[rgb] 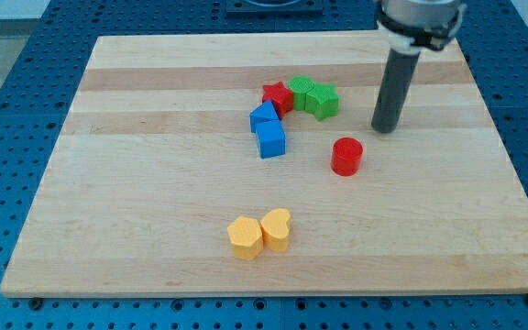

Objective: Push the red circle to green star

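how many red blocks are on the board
2. The red circle stands alone at the view's right of centre, just below and left of my tip. The red star sits in the upper cluster, touching the green block. None seems hidden.

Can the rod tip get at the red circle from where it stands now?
Probably yes. My tip stands just toward the view's top right of the red circle, with bare board between them. The green star and the other blocks lie to the view's left, out of that path.
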Controlling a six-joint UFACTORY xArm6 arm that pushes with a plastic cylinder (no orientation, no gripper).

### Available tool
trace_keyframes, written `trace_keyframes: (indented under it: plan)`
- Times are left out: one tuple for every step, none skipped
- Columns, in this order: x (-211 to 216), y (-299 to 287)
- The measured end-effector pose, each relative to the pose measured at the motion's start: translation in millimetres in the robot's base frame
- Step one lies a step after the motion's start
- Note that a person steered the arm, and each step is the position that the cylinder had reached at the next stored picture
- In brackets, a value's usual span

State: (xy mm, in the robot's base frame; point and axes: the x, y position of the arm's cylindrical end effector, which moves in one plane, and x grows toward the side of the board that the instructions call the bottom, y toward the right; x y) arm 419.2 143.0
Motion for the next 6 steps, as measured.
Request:
trace_keyframes:
  plan:
    - [39,-4]
    - [66,-23]
    - [78,-63]
    - [78,-67]
    - [74,-53]
    - [61,-47]
